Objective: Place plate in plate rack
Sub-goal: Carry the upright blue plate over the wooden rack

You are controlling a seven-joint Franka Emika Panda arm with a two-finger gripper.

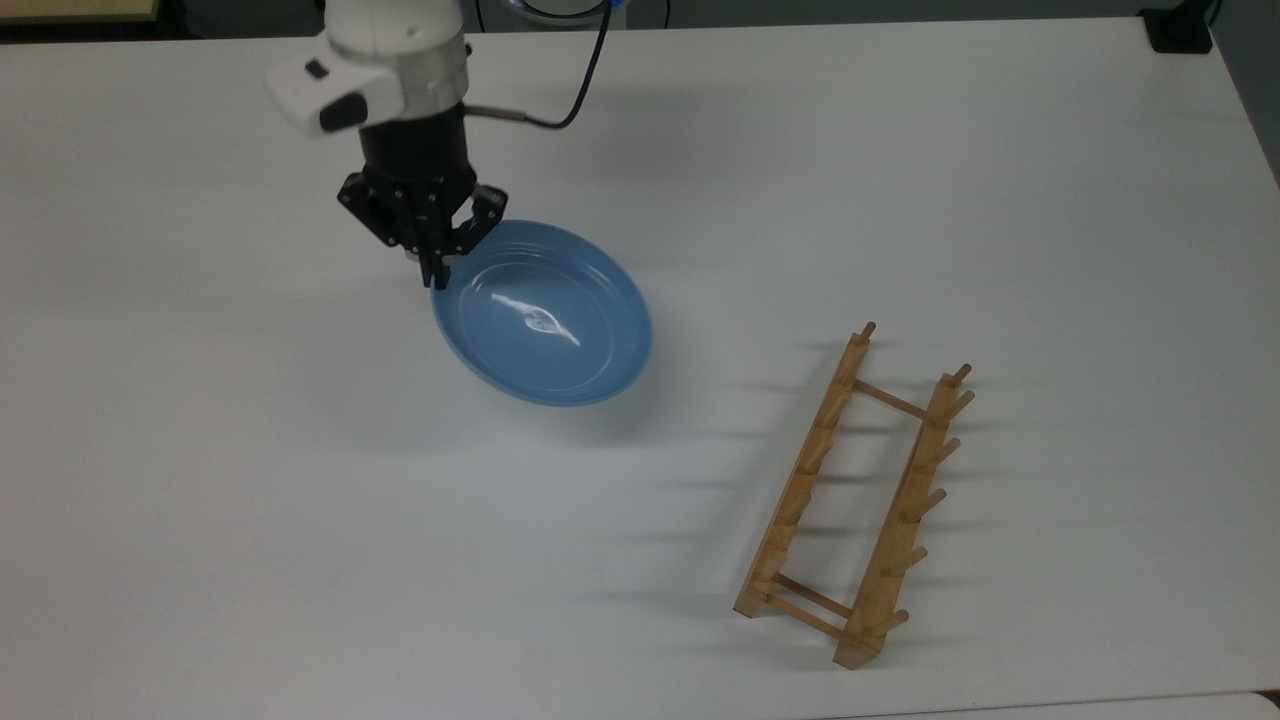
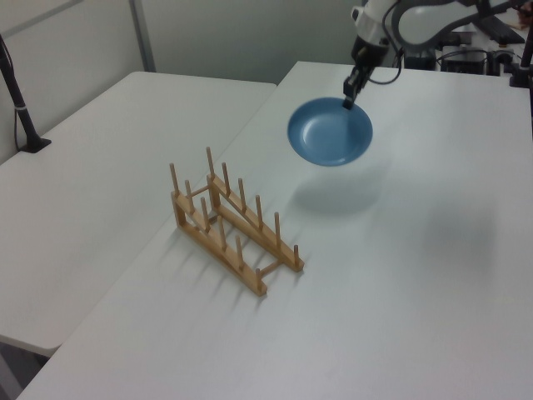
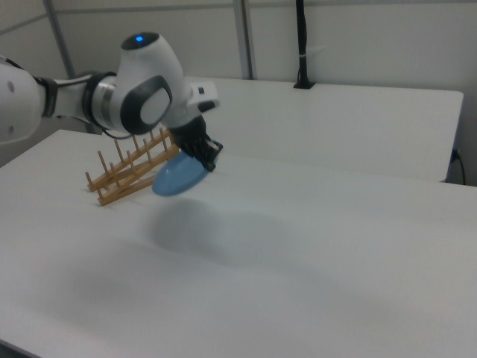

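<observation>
A plain white surface (image 1: pixel 300 560) carries the scene, with a second white table (image 2: pixel 92 142) beside it in the left view and a grey partition wall behind. The pincer (image 1: pixel 437 272) is pinching the rim of the plate (image 1: pixel 545 315), which hangs tilted in the air with its shadow on the surface beneath. The fingertips at the rim are dark and hard to tell apart. The arm's upper part is cut off at the top edge of the top view. The plate rack (image 1: pixel 855 500) stands well apart from the plate, toward the top view's lower right. In the right view the arm and plate (image 3: pixel 181 177) hide part of the plate rack (image 3: pixel 123 175).
</observation>
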